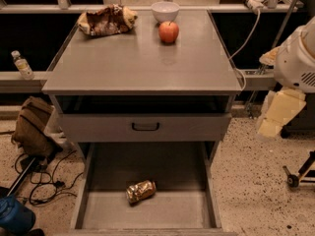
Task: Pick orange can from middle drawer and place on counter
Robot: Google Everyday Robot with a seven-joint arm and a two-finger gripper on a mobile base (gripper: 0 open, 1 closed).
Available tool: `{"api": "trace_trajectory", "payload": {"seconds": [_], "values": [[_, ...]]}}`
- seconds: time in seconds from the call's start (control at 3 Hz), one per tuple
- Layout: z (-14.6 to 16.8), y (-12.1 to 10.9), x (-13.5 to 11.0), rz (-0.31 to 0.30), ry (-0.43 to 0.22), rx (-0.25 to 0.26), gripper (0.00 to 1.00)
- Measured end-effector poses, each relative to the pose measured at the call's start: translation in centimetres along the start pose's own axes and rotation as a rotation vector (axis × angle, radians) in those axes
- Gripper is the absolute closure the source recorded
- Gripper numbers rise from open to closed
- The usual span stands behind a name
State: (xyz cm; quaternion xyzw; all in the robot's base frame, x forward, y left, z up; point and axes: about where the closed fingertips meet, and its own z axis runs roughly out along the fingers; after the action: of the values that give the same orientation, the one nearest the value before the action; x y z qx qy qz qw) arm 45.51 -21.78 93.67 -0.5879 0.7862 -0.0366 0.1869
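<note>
The orange can (pixel 141 191) lies on its side on the floor of the open middle drawer (pixel 167 215), a little left of centre. The drawer is pulled out at the bottom of the grey cabinet. The counter (pixel 138 63) is the cabinet's flat grey top. My gripper (pixel 274 116) hangs in the air to the right of the cabinet, a little higher than the counter, pointing down and left. It holds nothing that I can see and is well away from the can.
On the counter's far edge are a brown-and-yellow snack bag (pixel 106 19), a white bowl (pixel 165 10) and a red apple (pixel 169 32). A closed drawer front with a black handle (pixel 145 127) sits above the open drawer. A brown bag (pixel 33 127) and cables (pixel 44 181) lie on the floor to the left; a wheeled stand (pixel 298 173) is at right.
</note>
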Motion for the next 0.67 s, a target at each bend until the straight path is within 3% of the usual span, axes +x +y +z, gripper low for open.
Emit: {"api": "trace_trajectory", "payload": {"seconds": [0.33, 0.67], "values": [[2.5, -0.3, -1.0, 0.002, -0.035, 0.015, 0.0], [8.4, 1.3, -1.5, 0.049, -0.1, 0.007, 0.0]]}}
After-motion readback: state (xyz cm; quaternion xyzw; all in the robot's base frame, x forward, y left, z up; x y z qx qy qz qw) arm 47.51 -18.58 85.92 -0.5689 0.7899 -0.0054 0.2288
